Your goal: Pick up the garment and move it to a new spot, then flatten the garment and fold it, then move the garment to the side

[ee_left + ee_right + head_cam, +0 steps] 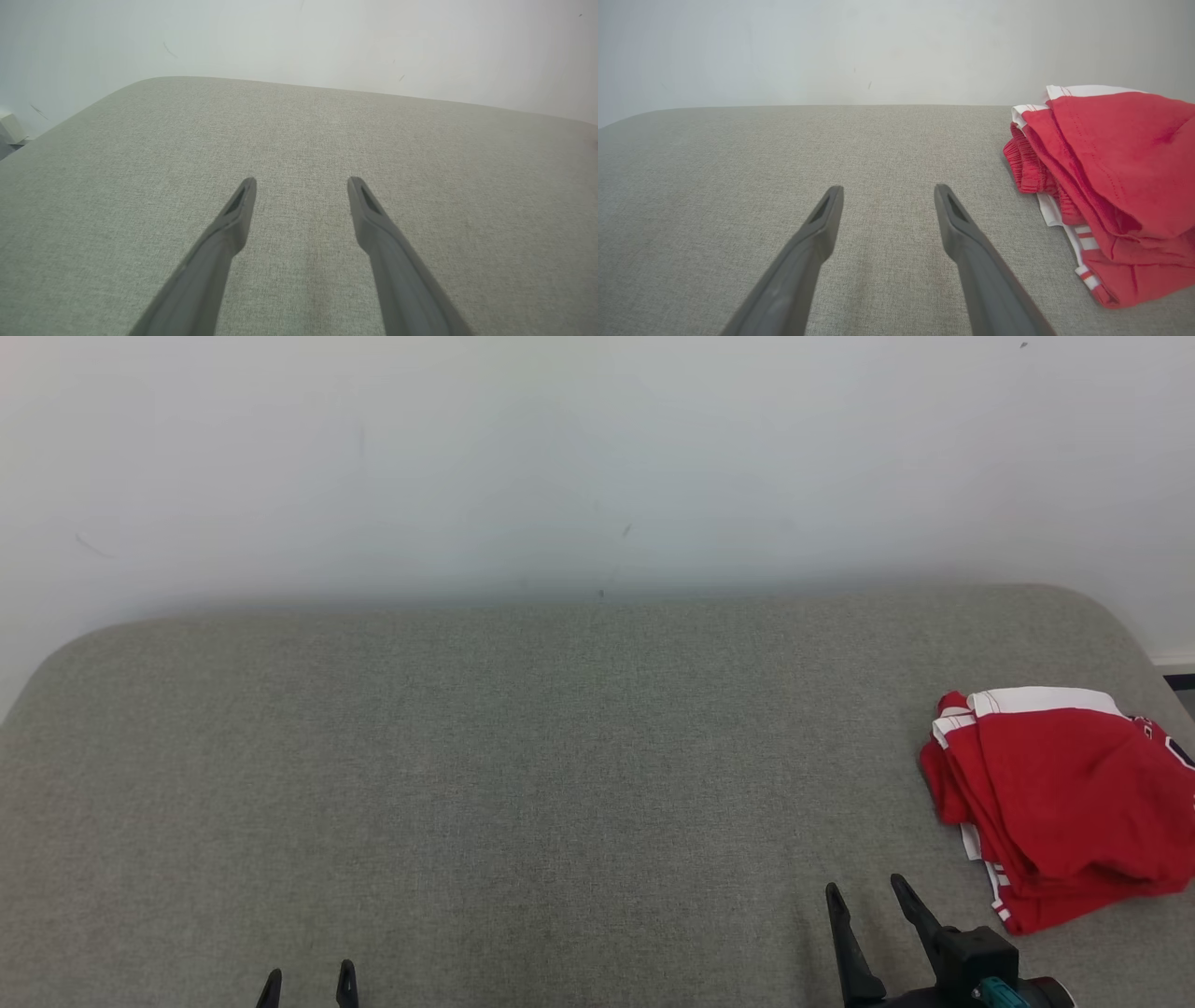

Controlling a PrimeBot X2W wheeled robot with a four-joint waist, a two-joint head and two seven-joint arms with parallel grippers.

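Folded red-and-white garment (1064,803) at the right end of the table (523,756). Right gripper (864,885) near the table's front edge, right of middle, fingers spread wide, empty. Left gripper (310,971) at the table's front left, fingers spread, empty too.

Head view high, facing wall (597,457); wrist views low over grey pad (299,130); right shares garment (1064,793).
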